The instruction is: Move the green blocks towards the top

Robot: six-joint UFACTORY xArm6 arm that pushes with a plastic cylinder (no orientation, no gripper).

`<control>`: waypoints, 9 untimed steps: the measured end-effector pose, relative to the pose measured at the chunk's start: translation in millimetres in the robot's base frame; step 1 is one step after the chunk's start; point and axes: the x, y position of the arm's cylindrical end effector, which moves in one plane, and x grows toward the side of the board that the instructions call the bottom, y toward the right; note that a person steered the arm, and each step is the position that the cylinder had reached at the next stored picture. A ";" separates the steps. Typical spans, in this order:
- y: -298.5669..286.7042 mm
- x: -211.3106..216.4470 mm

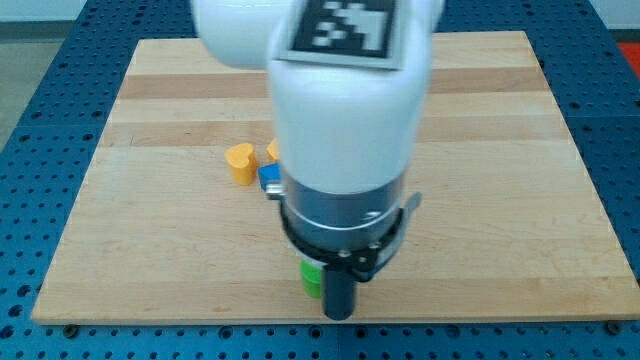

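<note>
A green block (311,278) shows near the view's bottom edge of the wooden board (150,260), mostly hidden behind my arm; its shape cannot be made out. My dark rod comes down just right of it and my tip (340,315) sits at the board's bottom edge, touching or almost touching the green block's right side. Any other green block is hidden by the arm.
A yellow heart-shaped block (239,163) lies left of centre. A second yellow block (272,151) and a blue block (269,179) sit just right of it, partly hidden by my arm. The white arm body (345,110) covers the board's middle.
</note>
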 end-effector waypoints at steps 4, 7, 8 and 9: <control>28.8 -146.9; 38.8 0.6; 38.7 -0.3; 29.1 0.5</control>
